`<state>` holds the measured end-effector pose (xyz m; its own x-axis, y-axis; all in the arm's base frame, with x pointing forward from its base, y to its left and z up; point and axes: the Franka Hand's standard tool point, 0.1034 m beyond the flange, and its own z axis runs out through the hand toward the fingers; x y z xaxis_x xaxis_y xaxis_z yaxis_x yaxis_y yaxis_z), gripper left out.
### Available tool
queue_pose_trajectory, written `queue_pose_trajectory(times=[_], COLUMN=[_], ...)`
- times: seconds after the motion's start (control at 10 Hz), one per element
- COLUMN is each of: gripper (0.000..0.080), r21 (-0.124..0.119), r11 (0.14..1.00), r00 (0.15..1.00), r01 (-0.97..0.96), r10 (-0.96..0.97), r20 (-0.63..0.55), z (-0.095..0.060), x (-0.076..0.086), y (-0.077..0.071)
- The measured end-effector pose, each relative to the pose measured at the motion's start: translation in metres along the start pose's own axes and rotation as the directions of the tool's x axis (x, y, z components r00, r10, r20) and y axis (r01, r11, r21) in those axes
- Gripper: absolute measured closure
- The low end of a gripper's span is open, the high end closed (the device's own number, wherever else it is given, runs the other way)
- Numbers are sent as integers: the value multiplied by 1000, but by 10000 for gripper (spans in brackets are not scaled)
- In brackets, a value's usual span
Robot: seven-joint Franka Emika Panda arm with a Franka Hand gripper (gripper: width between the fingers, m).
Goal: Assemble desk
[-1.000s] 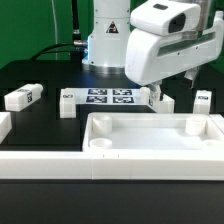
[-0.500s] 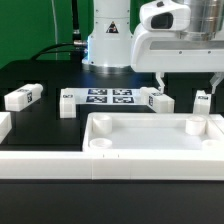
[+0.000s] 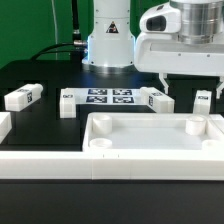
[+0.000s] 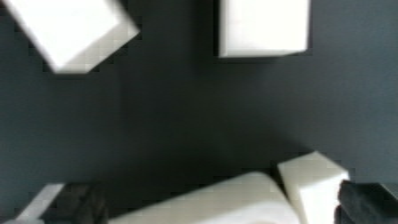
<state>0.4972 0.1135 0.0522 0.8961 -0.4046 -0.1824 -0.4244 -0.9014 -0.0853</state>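
Desk top [image 3: 150, 135] lies sockets-up along table [image 3: 40, 125] near edge, toward exterior view's right. Legs [image 3: 22, 97] lie loose behind it; none looks fitted, so all leg-fitting is left. Gripper [image 3: 190, 82] hovers over table's far side, fingers spread wide, holding nothing.

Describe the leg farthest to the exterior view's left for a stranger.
Start at the large white desk top in front. Beyond its corner on the exterior view's left lies the leg, slanted. Its neighbour sits nearer the marker board.
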Motion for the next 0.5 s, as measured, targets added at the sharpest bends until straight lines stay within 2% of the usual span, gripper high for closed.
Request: queue_pose_trajectory(times=[0.1, 0.5], gripper=[150, 150], r21=[21, 12], r11=[999, 1000], r00=[1000, 1000], r01=[-29, -13], r10=[29, 12], r20=[3, 26], z=[1, 2], x=[-1, -3], y=[-2, -1])
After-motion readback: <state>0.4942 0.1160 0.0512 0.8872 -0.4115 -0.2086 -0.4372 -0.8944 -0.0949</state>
